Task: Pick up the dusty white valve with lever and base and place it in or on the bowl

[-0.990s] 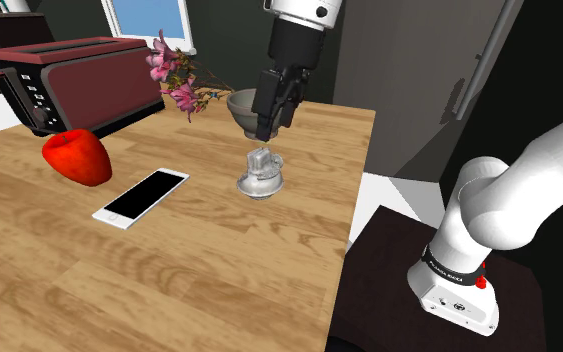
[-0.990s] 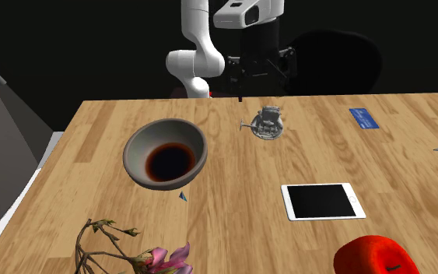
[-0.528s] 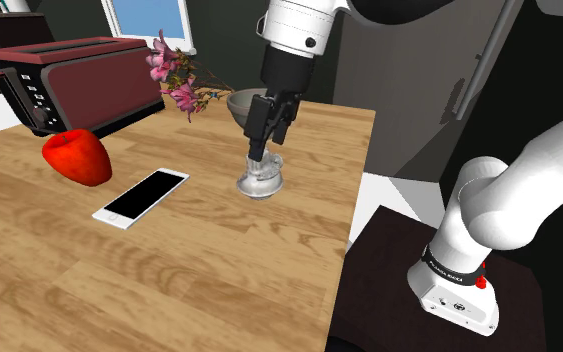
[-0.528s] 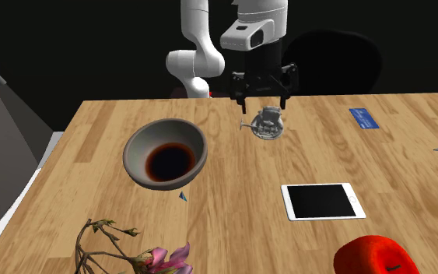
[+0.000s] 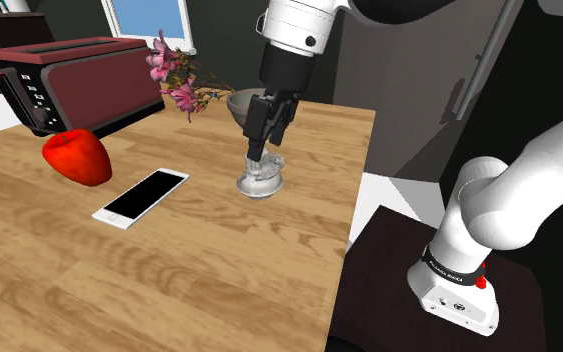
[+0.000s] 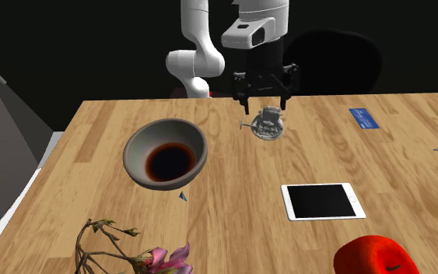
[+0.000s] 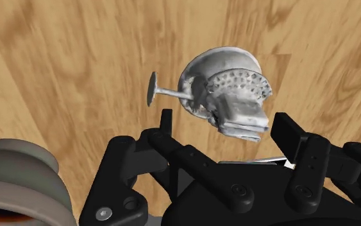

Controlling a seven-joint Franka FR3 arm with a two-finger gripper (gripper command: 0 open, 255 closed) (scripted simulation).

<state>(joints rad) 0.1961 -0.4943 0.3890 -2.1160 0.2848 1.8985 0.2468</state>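
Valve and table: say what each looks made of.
Valve: probably cast metal, dull silvery grey, with a mottled, dusty surface and faint highlights on the rounded base. Table: wood or a wood-look top, judging by its light brown streaked grain; the finish is matte.

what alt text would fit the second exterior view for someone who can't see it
An open black gripper hangs right over a grey-white valve on a wooden table. A grey bowl with a dark inside sits to the view's left of the valve, and a tablet lies nearer the camera.
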